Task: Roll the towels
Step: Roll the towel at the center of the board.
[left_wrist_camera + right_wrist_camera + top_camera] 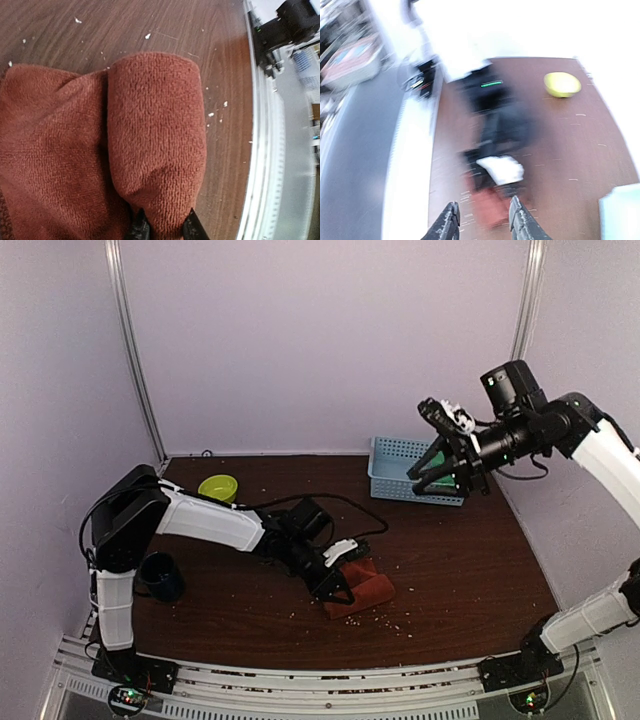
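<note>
A rust-red towel (364, 590) lies partly rolled on the dark wooden table, just right of centre. In the left wrist view the towel (155, 135) fills most of the frame, with a thick rolled fold running away from the fingers. My left gripper (338, 592) is low over it, and this gripper (165, 227) is opening around the near end of that fold. My right gripper (416, 482) hangs raised at the back right, over the light-blue basket. Its view is blurred; the right gripper (482, 222) is open and holds nothing, with the towel (487, 210) far below.
A light-blue basket (390, 465) stands at the back right of the table. A yellow-green bowl (218, 486) sits at the back left, also seen as the bowl (562, 84). A dark mug (160, 577) stands by the left arm. Pale crumbs dot the tabletop.
</note>
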`<state>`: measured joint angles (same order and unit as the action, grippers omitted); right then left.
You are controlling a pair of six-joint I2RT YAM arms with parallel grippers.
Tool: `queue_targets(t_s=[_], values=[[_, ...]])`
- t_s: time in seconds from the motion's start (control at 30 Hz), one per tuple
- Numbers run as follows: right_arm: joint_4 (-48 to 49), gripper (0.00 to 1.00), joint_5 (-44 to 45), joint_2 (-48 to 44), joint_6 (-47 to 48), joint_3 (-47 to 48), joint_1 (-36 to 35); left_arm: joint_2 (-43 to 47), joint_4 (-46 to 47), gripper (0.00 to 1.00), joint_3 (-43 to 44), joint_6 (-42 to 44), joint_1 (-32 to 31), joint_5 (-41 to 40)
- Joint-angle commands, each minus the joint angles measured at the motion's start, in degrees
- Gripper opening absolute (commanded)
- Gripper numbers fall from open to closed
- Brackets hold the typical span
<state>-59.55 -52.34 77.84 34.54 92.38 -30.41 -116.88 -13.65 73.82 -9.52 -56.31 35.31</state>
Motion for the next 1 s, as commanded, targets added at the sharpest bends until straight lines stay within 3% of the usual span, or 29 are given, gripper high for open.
queue_targets(t_s=[0.0,0.13,0.37,0.7,0.97], values=[[-0.7,0.35,8.0,-1.8,6.8,-14.4,-9.1,-5.3,0.3,0.19,-0.9,-4.4,2.4,12.7],[6.1,0.36,18.7,-3.1,5.0,-23.1,-18.2,-7.6,-0.4,0.19,-0.1,-4.5,3.1,15.4],[21.7,0.47,39.1,2.1,3.7,-31.8,-27.6,-10.1,-1.7,0.20,1.5,-4.4,3.6,17.3],[32.5,0.53,45.6,9.0,5.5,-38.0,-31.5,-10.8,-2.9,0.20,2.2,-4.7,4.1,16.7],[41.6,0.52,51.1,14.0,5.9,-42.8,-31.9,-11.0,-4.6,0.22,2.7,-2.3,4.3,16.6]])
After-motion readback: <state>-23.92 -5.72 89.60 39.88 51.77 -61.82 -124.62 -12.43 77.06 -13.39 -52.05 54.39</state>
